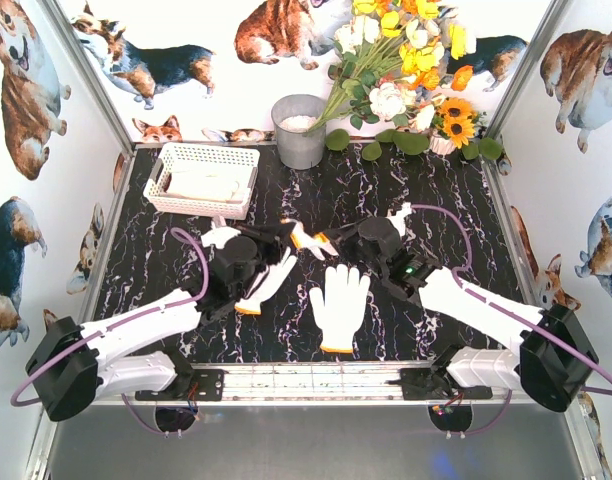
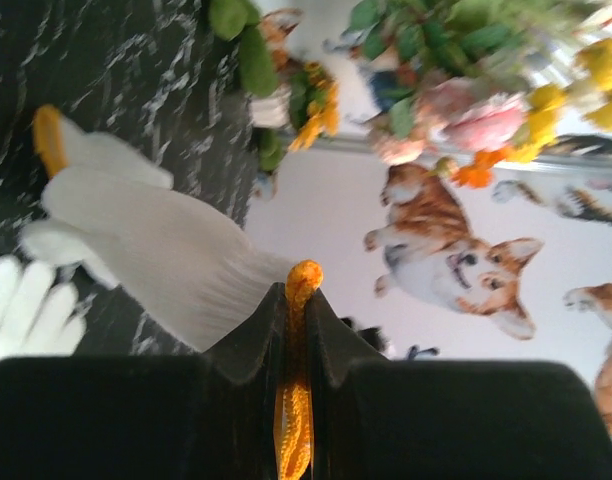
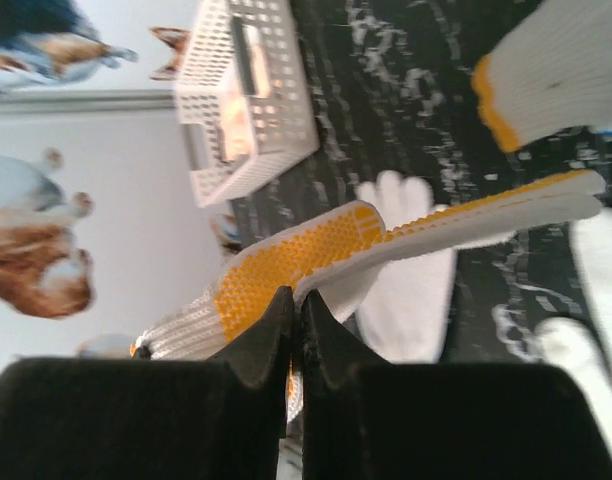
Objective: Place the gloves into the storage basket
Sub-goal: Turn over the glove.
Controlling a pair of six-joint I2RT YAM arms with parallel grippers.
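Note:
My left gripper (image 1: 286,236) is shut on the orange cuff (image 2: 304,280) of a white glove (image 2: 156,250), which hangs from the jaws above the table. My right gripper (image 1: 338,242) is shut on a yellow-palmed glove (image 3: 316,255), held off the table next to the left gripper. Another white glove (image 1: 340,304) lies flat at front centre. More white glove shows by the left arm (image 1: 219,237) and behind the right gripper (image 1: 399,216). The white lattice storage basket (image 1: 166,200) stands at the back left with something white inside; it also shows in the right wrist view (image 3: 286,120).
A grey metal bucket (image 1: 299,135) stands at the back centre beside a bunch of artificial flowers (image 1: 406,70). Corgi-printed walls close in the black marbled table (image 1: 456,190) on three sides. The two grippers are close together mid-table.

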